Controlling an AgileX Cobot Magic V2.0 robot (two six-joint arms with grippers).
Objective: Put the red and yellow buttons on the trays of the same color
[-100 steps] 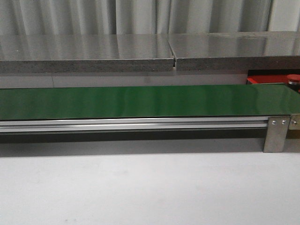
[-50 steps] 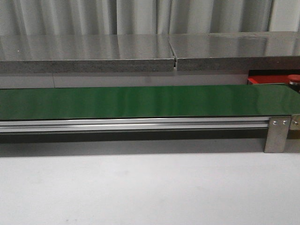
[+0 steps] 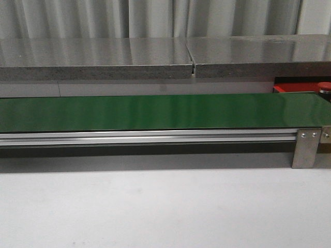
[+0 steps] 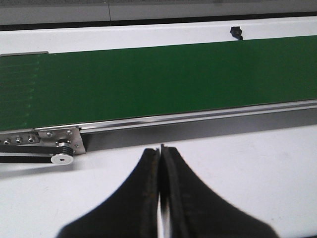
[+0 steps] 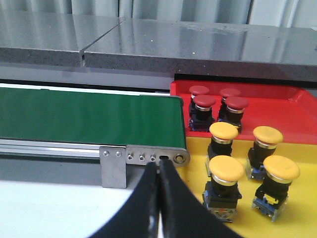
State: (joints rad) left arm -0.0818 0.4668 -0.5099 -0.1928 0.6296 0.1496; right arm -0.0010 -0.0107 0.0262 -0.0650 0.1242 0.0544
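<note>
1. Sitting on the red tray (image 5: pixel 277 106) are four red buttons (image 5: pixel 205 102), upright in a tight two-by-two cluster; caps domed and glossy, dark bases below.
2. Four yellow buttons (image 5: pixel 224 131) stand on the yellow tray (image 5: pixel 307 198), just nearer the right wrist camera, spaced a bit wider than the red ones. All eight look sorted by colour already; no button shows on the belt.
3. Handling guess: small, rigid plastic, light. Domed caps likely slick, so a pinch on the cap could slip. Better hold looks like the squarish dark base under the cap, jaws across its flat sides. The cap overhangs the base, which helps stop it dropping out.
4. Top-heavy shape: a sideways nudge could tip one, and the red cluster is tight enough that fingers may bump a neighbour.
5. Green belt (image 3: pixel 155 111) runs across the front view, bare; its end roller and bracket (image 5: pixel 143 157) sit just beside both trays. In the front view only a red tray corner (image 3: pixel 292 88) and one red cap (image 3: pixel 324 85) peek in at the far right.
6. Right gripper (image 5: pixel 158 171): fingers pressed together, holding nothing, hanging near the bracket.
7. Left gripper (image 4: pixel 160 151): fingers pressed together too, empty, over white table (image 4: pixel 247 163) near the belt's other end.
</note>
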